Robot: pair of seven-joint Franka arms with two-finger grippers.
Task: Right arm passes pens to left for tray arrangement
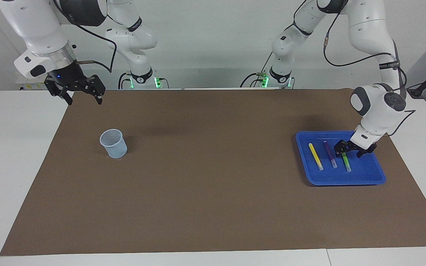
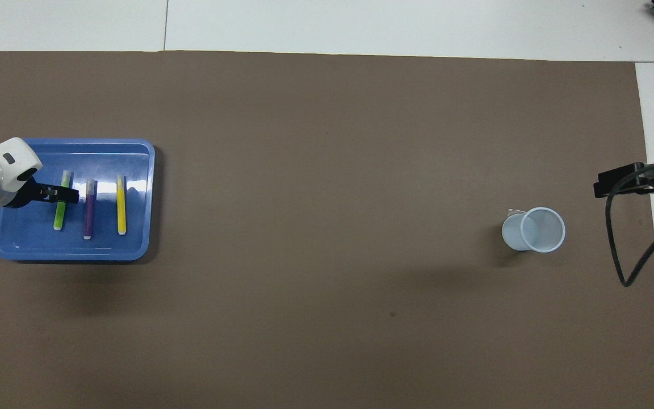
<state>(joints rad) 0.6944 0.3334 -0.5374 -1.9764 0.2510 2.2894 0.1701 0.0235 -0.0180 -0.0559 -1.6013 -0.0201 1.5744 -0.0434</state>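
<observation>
The tray (image 1: 368,177) (image 2: 139,199) holds three parallel pens (image 1: 330,154) (image 2: 89,209), long axes running toward and away from the robots. The cup (image 1: 113,143) (image 2: 534,229) is empty. The left gripper (image 1: 353,148) (image 2: 61,193) spreads wide over the green pen (image 1: 346,163) (image 2: 61,210); the right gripper (image 1: 77,88) (image 2: 633,179) waits, spread wide.

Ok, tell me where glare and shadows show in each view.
Overhead view: white glare streaks on the shallow bright blue plastic tray floor beside the yellow marker pen; soft shadows lie on the brown mat by the tray and the pale blue cup. Facing view: no glare on the tray; a faint dark shadow falls on the mat beside the cup.
</observation>
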